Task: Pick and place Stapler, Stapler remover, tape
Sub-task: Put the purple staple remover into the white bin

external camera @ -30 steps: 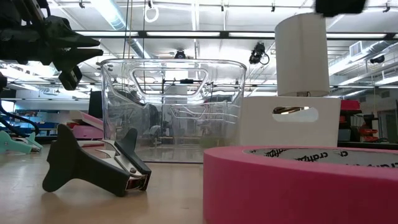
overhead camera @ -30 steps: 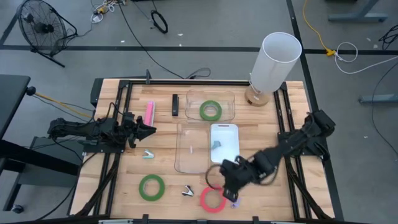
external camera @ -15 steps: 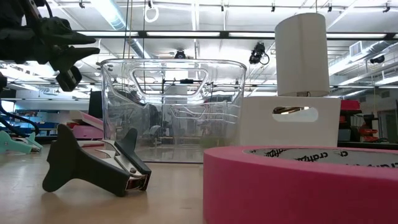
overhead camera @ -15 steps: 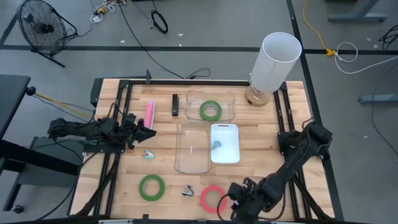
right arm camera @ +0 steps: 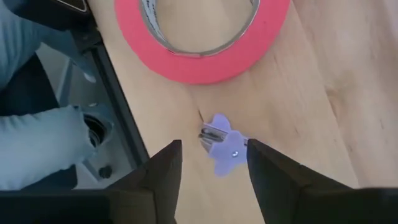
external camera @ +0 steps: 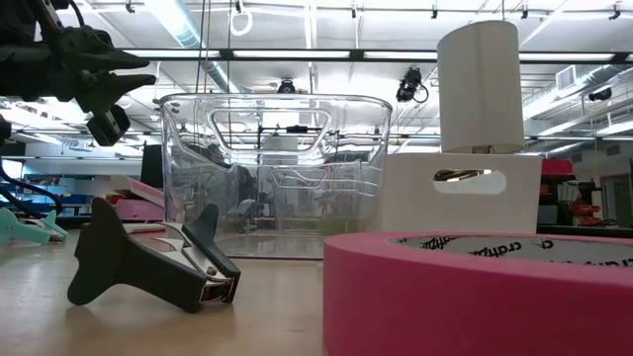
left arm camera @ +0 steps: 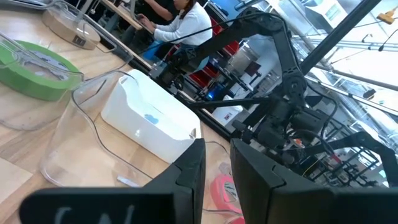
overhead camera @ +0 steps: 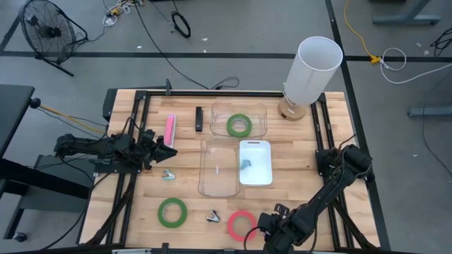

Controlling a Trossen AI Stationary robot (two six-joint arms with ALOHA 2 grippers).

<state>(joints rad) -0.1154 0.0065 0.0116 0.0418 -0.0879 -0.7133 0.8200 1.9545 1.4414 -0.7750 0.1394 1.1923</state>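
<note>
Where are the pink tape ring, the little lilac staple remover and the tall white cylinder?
pink tape ring (overhead camera: 241, 224): high view, on its band.
lilac staple remover (right arm camera: 222, 149): right wrist view, on its body.
tall white cylinder (overhead camera: 311, 70): high view, on its side wall.

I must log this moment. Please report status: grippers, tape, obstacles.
Right gripper open above small lilac stapler remover, beside red-pink tape. Left gripper waits at table's left side. Nothing blocking.
</note>
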